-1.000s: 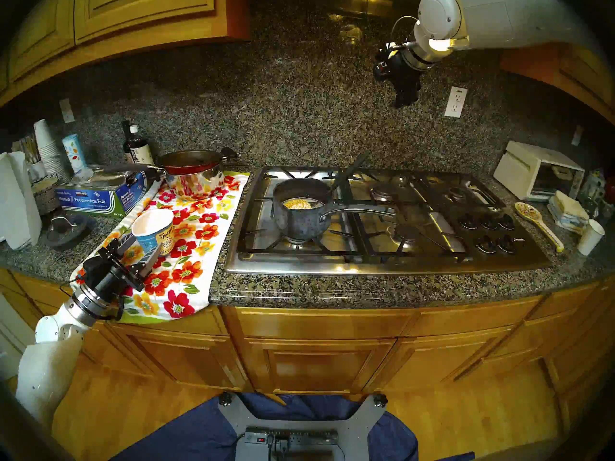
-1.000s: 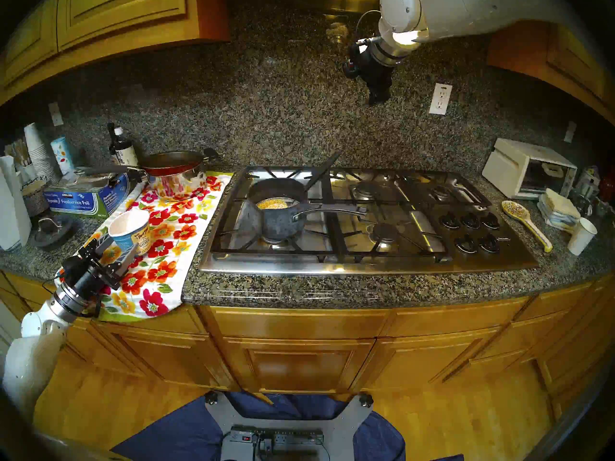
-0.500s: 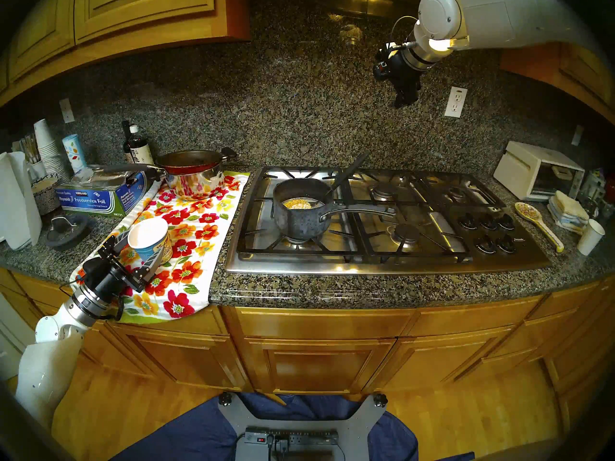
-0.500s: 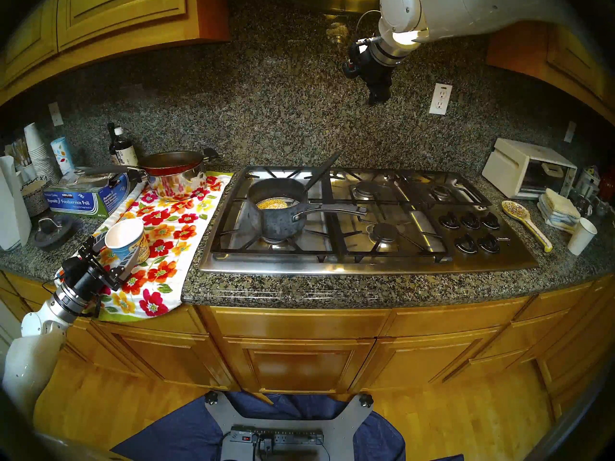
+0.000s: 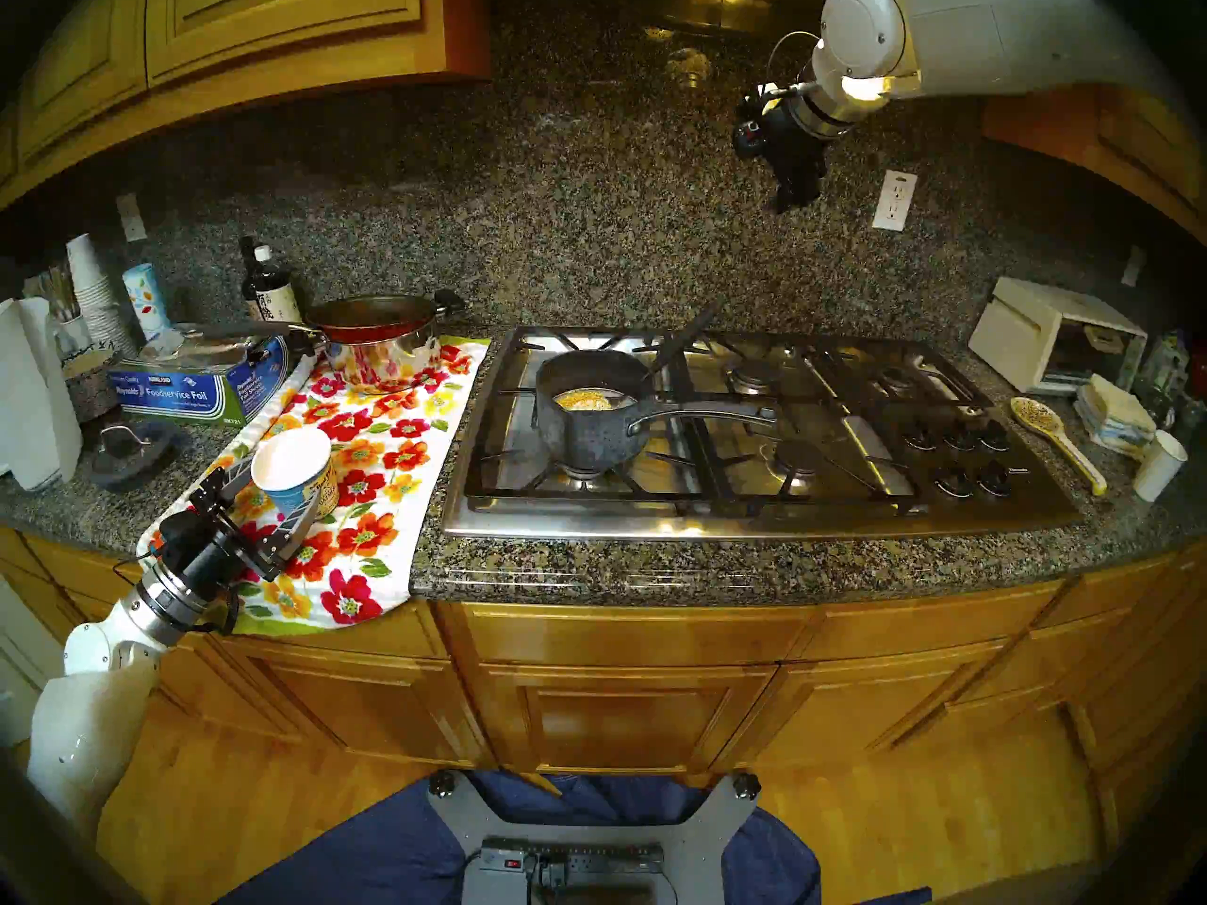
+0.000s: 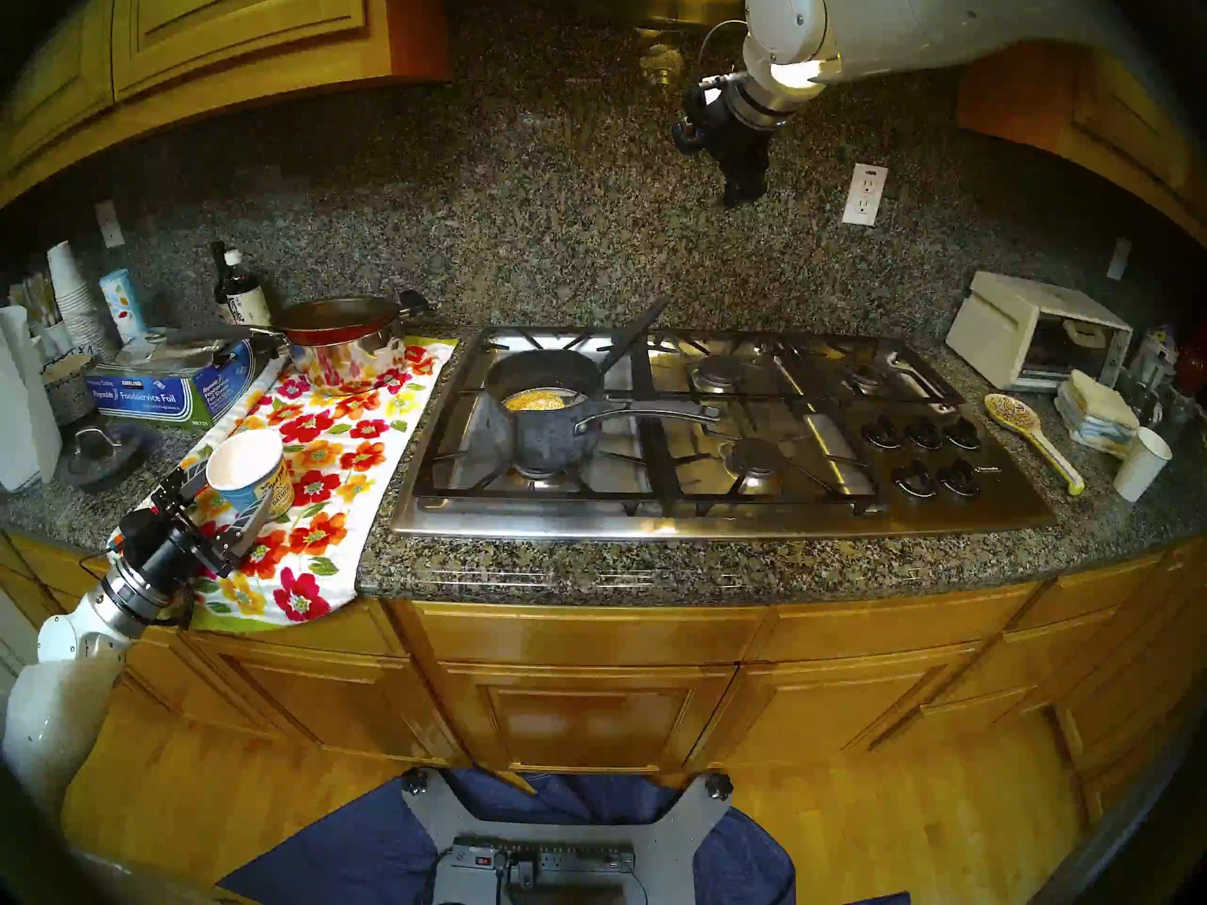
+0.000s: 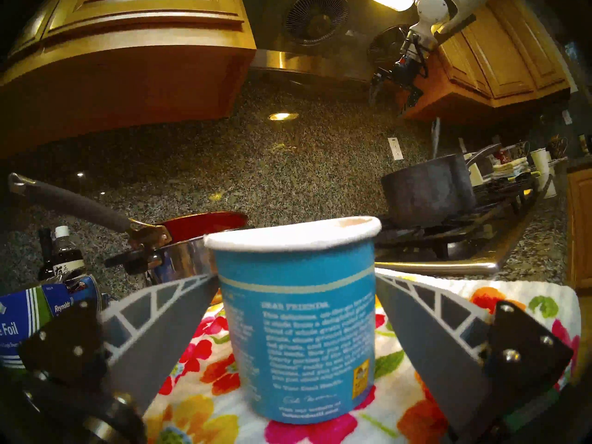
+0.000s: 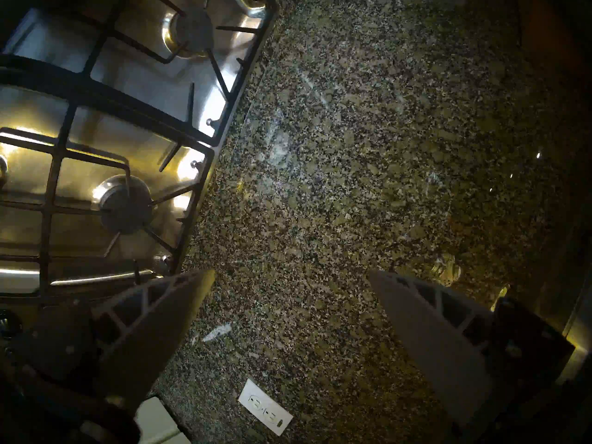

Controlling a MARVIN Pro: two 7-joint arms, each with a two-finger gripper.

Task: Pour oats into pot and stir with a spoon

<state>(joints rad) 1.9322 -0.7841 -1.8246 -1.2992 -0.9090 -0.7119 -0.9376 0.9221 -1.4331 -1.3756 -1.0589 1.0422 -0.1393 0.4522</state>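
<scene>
Left wrist view shows the left gripper (image 7: 294, 324) with its two grey ribbed fingers (image 7: 166, 331) spread wide on either side of the small blue paper cup with a white inside (image 7: 298, 321). The cup stands upright between them on the white towel printed with red and orange flowers (image 7: 205, 401). Each fingertip lies just beside the cup wall; whether either one touches it cannot be told.

Beyond the cup and off to the gripper's right sits the small dark grey mottled saucepan with a long curved handle (image 5: 591, 420) on the front left burner of the steel gas cooktop (image 5: 751, 512). Tan-yellow oat flakes (image 5: 581, 399) lie in the bottom of the saucepan. The slim spoon with a long black handle (image 5: 682, 335) leans against the saucepan's far rim, its handle rising up and away toward the backsplash. Ahead of the gripper and to its left, the red pan (image 7: 205, 225) rests on top of a shiny steel pot (image 5: 385, 361).

High over the back of the cooktop, the right gripper (image 8: 290, 275) hangs with its fingers parted and nothing between them, facing the speckled granite backsplash (image 8: 368, 145).
</scene>
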